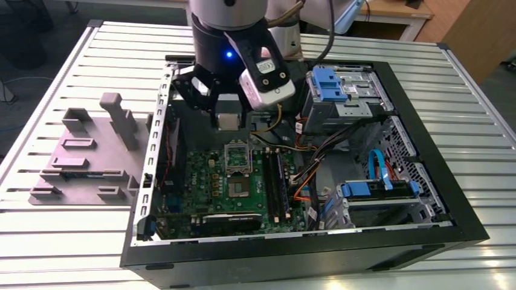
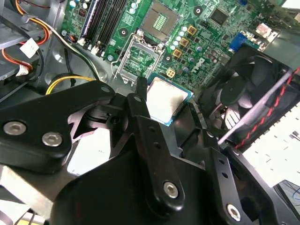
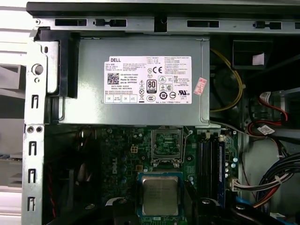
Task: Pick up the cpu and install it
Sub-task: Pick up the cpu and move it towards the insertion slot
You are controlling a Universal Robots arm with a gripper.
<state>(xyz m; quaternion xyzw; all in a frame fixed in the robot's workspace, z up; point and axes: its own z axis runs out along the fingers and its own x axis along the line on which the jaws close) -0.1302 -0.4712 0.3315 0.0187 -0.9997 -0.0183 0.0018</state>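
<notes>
Fingers [image 2: 140,105] clasp the cpu [image 2: 165,101] by opposite edges, level inside the computer case [image 1: 322,258], probably to meet the open socket [image 1: 238,156] squarely; it lies at six o'clock of the cpu in the exterior view.

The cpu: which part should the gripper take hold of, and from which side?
By two opposite edges of its thin rim, from above the flat silver top. The cpu is a thin square, so only its edges offer purchase, and its underside should stay free for the socket. The gripper appears to hold it that way.
</notes>
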